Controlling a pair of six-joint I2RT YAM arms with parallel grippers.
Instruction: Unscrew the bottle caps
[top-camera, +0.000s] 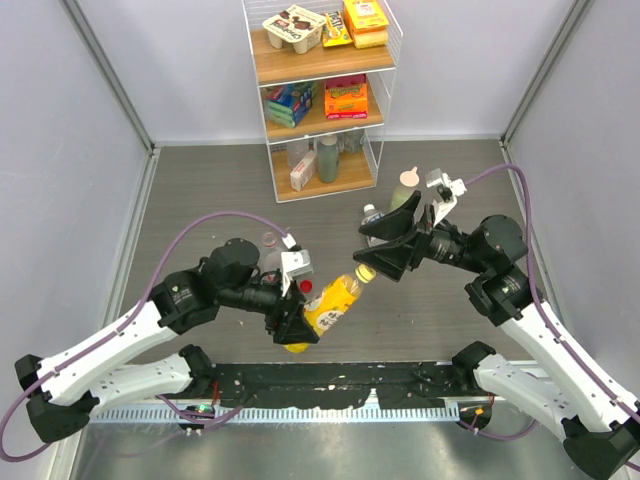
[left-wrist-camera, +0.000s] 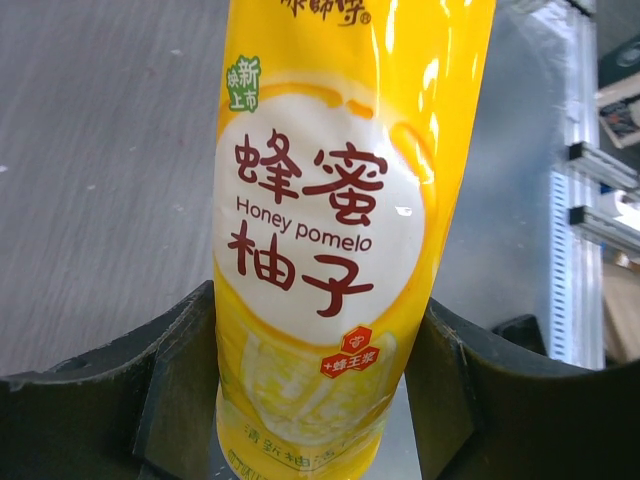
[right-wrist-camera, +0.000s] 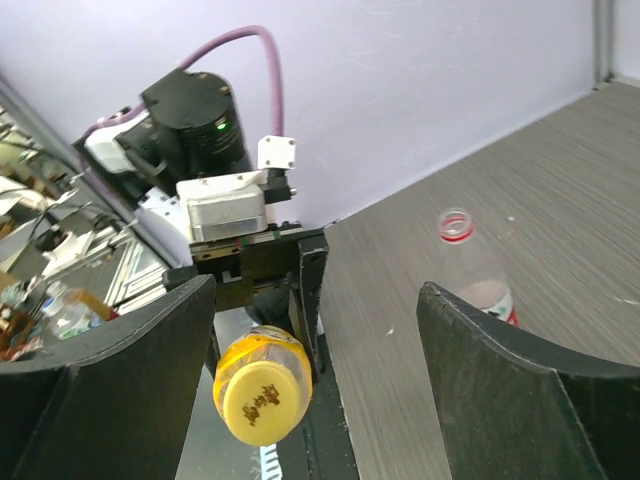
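My left gripper is shut on the body of the yellow-orange juice bottle, holding it tilted above the table. Its yellow cap points at my right gripper, which is open. That gripper's fingers stand just short of the cap without touching it. A clear bottle with a red neck ring and no cap stands on the table beyond the left gripper. A small red cap lies by the left gripper. The blue-white labelled bottle stands behind the right gripper.
A pale green bottle with a cream pointed top stands at the back right. A white wire rack with snack boxes and bottles sits against the back wall. Grey walls close in both sides, and a metal rail runs along the near edge.
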